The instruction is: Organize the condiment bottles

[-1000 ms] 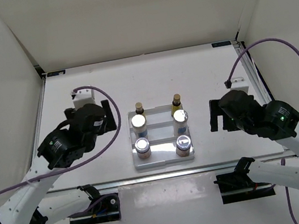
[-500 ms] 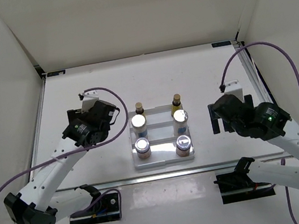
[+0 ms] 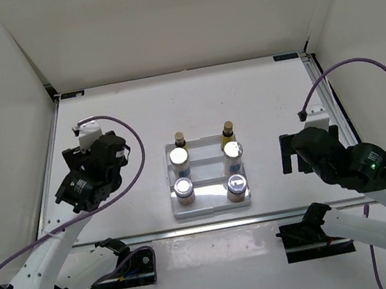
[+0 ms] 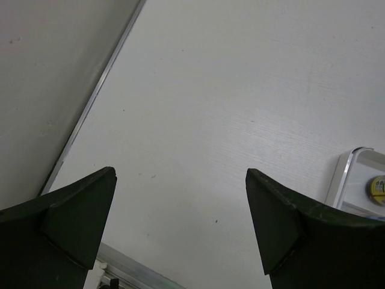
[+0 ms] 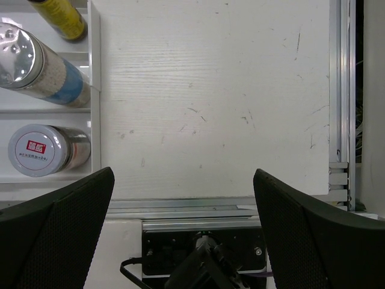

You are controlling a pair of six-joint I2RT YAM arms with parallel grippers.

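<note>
**Six condiment bottles (image 3: 179, 157) upright on the stepped tray (image 3: 211, 199)**

All six stand with their long axes vertical and their caps pointing straight up at the overhead camera, in two columns of three. In each column an amber bottle (image 3: 179, 139) is at the back, a white bottle (image 3: 232, 150) is in the middle, and a pinkish jar (image 3: 184, 187) is at the front.

The only writing is on the silver lid of the jar nearest the right arm (image 5: 35, 147). It is a small red square label with white characters, too small to read. The white bottle behind that jar (image 5: 36, 63) carries a blue band with no legible text.

The right gripper (image 5: 183, 173) is spread wide and holds nothing, hanging over bare table (image 3: 193, 100). The tray's wall and the three bottles of that column lie off to its left, beyond its left finger.

The left gripper (image 4: 179, 174) is also wide apart and empty. Only a corner of the tray shows, far off to its right. The bottles lie between the two grippers, well apart from both.
</note>
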